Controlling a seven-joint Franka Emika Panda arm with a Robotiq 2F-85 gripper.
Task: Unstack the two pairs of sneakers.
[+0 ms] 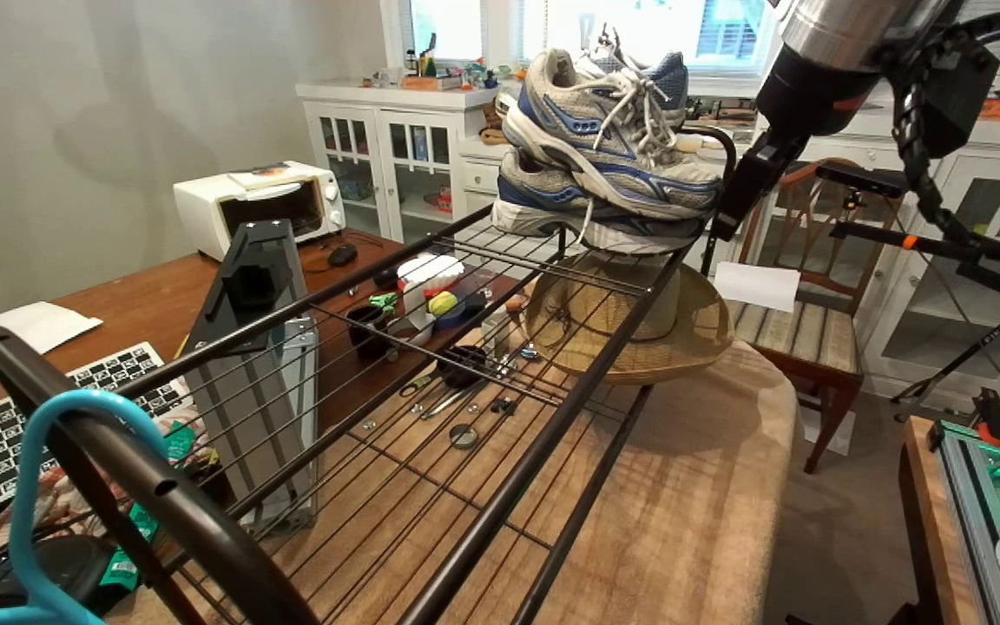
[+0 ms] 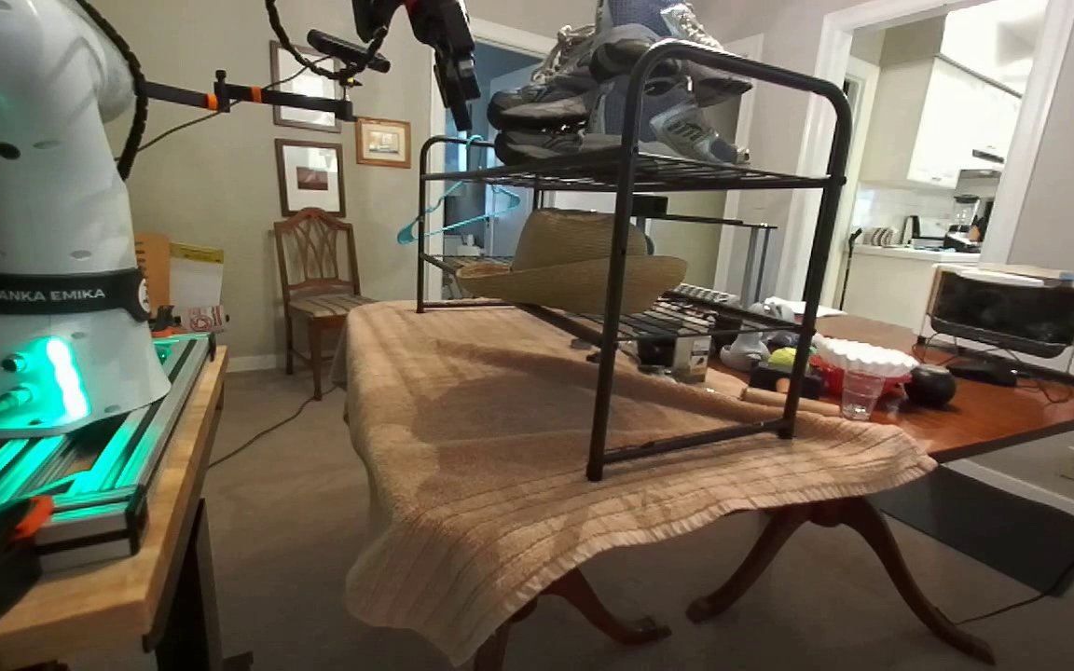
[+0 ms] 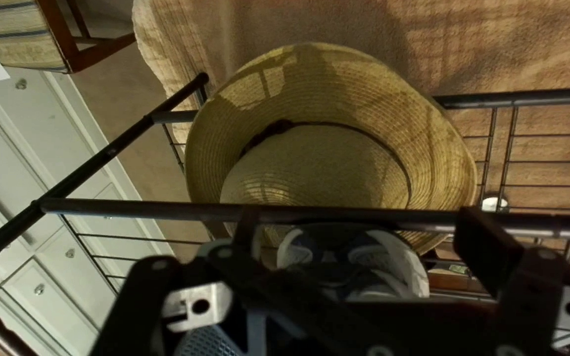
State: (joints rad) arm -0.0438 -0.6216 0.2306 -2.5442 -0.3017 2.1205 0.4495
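Observation:
Grey-and-white sneakers with blue accents are stacked on the rack's top shelf. In an exterior view, an upper sneaker [image 1: 591,143] with loose white laces rests on a lower sneaker [image 1: 543,195]; another sneaker [image 1: 674,80] shows partly behind. In an exterior view, the stacked sneakers [image 2: 551,101] show toes toward the gripper, with more sneakers [image 2: 654,112] beside them. My gripper [image 1: 733,208] is just off the toes, and a small gap shows in an exterior view [image 2: 464,112]. In the wrist view, its fingers [image 3: 361,222] are wide apart and empty, with sneaker toes [image 3: 389,254] behind, partly hidden.
The dark metal rack [image 1: 500,495] stands on a towel-covered table [image 2: 462,419]. A straw hat [image 3: 314,163] lies on its lower shelf. A blue hanger [image 1: 92,404] hangs at one end. The rack's end hoop [image 2: 742,61] rises beside the sneakers. Small items and a toaster oven [image 2: 1012,321] stand beyond.

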